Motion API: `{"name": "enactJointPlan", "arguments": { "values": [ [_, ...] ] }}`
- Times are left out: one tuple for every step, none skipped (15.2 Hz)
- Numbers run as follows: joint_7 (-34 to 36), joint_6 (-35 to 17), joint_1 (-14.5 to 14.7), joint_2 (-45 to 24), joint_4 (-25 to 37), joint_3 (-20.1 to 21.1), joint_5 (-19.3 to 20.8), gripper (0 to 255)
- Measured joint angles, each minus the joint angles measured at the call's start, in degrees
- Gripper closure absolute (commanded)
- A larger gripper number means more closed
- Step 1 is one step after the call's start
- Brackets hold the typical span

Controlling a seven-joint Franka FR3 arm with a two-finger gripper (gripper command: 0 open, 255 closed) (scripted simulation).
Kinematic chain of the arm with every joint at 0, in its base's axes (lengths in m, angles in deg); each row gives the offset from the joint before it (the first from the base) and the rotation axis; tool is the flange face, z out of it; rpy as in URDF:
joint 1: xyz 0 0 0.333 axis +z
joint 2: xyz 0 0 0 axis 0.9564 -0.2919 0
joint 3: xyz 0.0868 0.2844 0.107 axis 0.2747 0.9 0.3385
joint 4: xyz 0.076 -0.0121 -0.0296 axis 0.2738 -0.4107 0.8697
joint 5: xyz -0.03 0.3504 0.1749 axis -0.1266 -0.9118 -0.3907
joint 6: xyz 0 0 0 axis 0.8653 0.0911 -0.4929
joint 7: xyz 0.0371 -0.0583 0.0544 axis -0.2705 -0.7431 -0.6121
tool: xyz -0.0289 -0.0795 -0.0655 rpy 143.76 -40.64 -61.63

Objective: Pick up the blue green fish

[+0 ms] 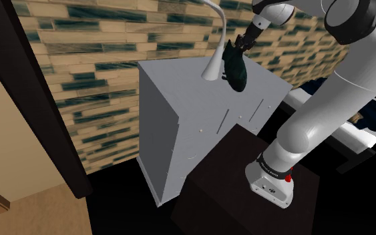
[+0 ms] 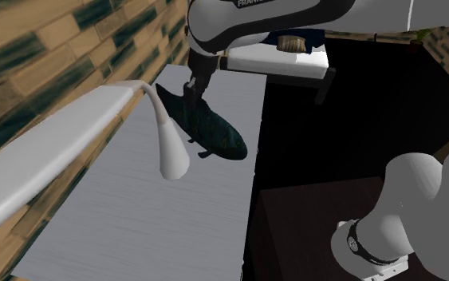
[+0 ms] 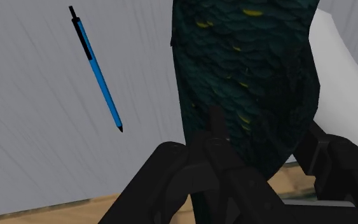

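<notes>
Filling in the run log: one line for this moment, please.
tool: shut on fish | fish: hanging over grey cabinet | blue pen: lying on cabinet

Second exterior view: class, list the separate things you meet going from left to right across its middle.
lamp head → fish, hanging above the grey cabinet top → robot arm's base
</notes>
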Motion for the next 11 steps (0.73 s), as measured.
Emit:
{"name": "enactJointPlan", "arguments": {
  "values": [
    [0.2,0.6,0.0,-0.1,0.7,0.0,0.1,255],
    [0.3,1.4,-0.1,0.0,1.3,-0.1,0.2,255],
    [0.5,2.1,-0.1,0.0,2.1,-0.1,0.3,255],
    [0.7,2.9,-0.1,0.1,2.8,-0.1,0.5,255],
    [1.0,3.5,0.0,0.4,3.2,-0.1,0.7,255],
    [1.2,4.4,0.0,0.5,4.0,-0.1,0.9,255],
    [1.4,5.0,-0.1,0.8,4.4,-0.1,1.0,255],
    [1.7,5.6,0.0,0.9,5.0,-0.1,1.2,255],
    [1.9,6.5,0.0,0.9,5.9,-0.1,1.3,255],
    [2.0,7.3,0.0,0.9,6.6,-0.1,1.4,255],
    [2.1,7.6,-0.1,0.9,6.9,-0.1,1.4,255]
  ]
}}
